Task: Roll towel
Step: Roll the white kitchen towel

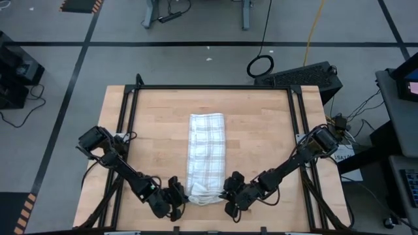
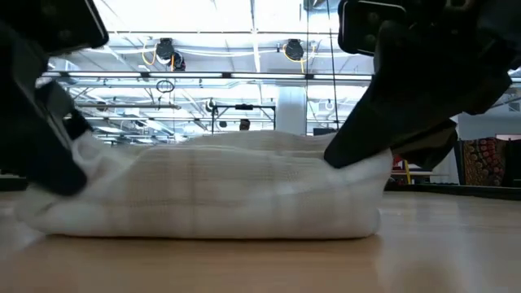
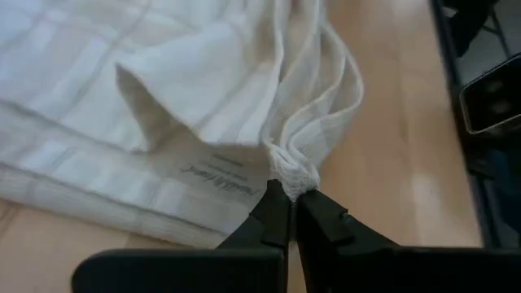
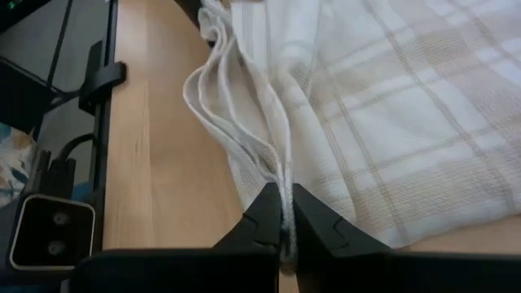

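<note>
Left wrist view alone shows towel [image 3: 163, 98] tag [image 3: 213, 172], left tool [image 3: 291, 203] pinching corner

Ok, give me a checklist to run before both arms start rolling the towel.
1. Left gripper shut on the towel's near corner: ok, the layers bunch between its fingers.
2. Right gripper shut on the other near corner: ok, the folded edge runs between its fingers.
3. Towel folded into a long strip, lying straight: ok in the high view.
4. Near end raised to start the roll: ok, it is bunched and lifted between the two grippers.
5. Both grips catch every layer: cannot tell; some loops hang loose beside each pinch.
6. Table bare along the strip for the roll: ok.
</note>
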Available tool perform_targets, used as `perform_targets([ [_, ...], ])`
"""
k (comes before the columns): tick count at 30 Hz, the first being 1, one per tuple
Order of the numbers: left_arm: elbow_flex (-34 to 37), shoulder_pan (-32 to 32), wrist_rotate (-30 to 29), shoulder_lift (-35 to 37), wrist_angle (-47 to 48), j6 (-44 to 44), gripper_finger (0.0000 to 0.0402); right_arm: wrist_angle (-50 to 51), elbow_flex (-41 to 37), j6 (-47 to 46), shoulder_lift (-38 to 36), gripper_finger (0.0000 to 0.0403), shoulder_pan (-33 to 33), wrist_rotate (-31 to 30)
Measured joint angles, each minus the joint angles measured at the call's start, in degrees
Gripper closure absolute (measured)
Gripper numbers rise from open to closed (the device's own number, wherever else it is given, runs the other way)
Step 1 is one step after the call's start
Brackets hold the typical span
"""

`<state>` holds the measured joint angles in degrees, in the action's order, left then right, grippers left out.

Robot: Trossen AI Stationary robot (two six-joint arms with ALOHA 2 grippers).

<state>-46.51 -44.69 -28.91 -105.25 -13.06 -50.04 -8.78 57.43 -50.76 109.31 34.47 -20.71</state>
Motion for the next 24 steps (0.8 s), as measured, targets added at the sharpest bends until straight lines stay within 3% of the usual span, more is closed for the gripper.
perform_targets([
  [6,-0.1,0.0,-5.2,0.0,0.1,0.3,0.0364,0.1,0.0,0.9,0.0,0.0399,0.0,0.0],
  [17,-0.2,-1.3,-13.5,0.0,-0.5,6.7,0.0166,0.3,0.0,3.0,0.0,0.0399,-0.1,-0.2],
  [24,-0.2,-2.6,-16.0,0.0,-0.6,15.8,0.0113,0.2,0.0,2.6,0.0,0.0399,-0.3,-0.2],
])
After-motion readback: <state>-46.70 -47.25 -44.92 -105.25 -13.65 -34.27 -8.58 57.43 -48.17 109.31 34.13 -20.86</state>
